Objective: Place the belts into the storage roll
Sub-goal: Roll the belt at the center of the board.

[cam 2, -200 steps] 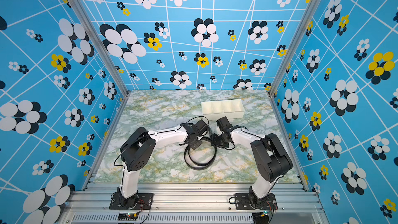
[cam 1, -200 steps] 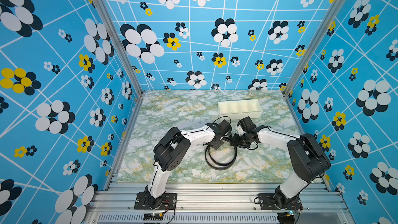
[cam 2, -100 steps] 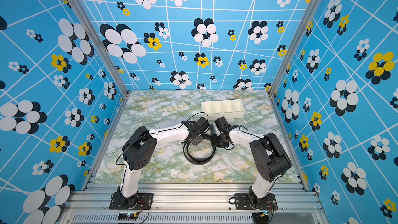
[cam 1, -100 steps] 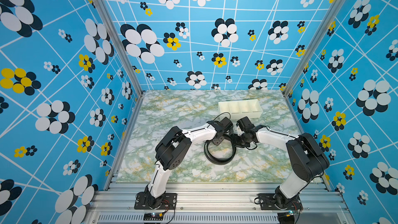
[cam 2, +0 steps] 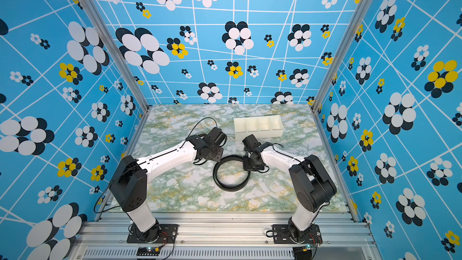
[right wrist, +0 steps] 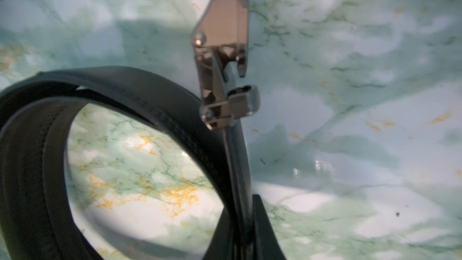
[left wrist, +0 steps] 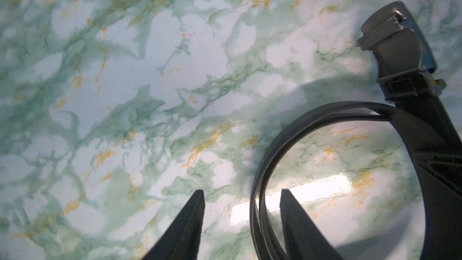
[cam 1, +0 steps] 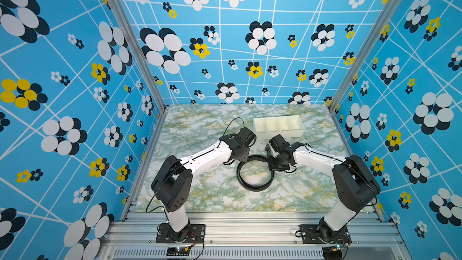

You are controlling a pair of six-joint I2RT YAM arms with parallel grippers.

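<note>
Belt (cam 1: 253, 189), black and smooth, is standing in a round ring on the marble worktop's (cam 1: 200, 126) middle. Right gripper (right wrist: 241, 211) is pinching it by the shiny buckle (right wrist: 222, 28). Left gripper (left wrist: 241, 191) is hanging, fingers (left wrist: 185, 226) apart above the strap (left wrist: 260, 208). Cream tray (cam 1: 278, 134) is sitting near the back edge.

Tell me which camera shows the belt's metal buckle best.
The right wrist view: the buckle sits close and central, its hinge and clasp clear. The left wrist view shows it smaller and darker. In both top views it is too small to make out.
</note>
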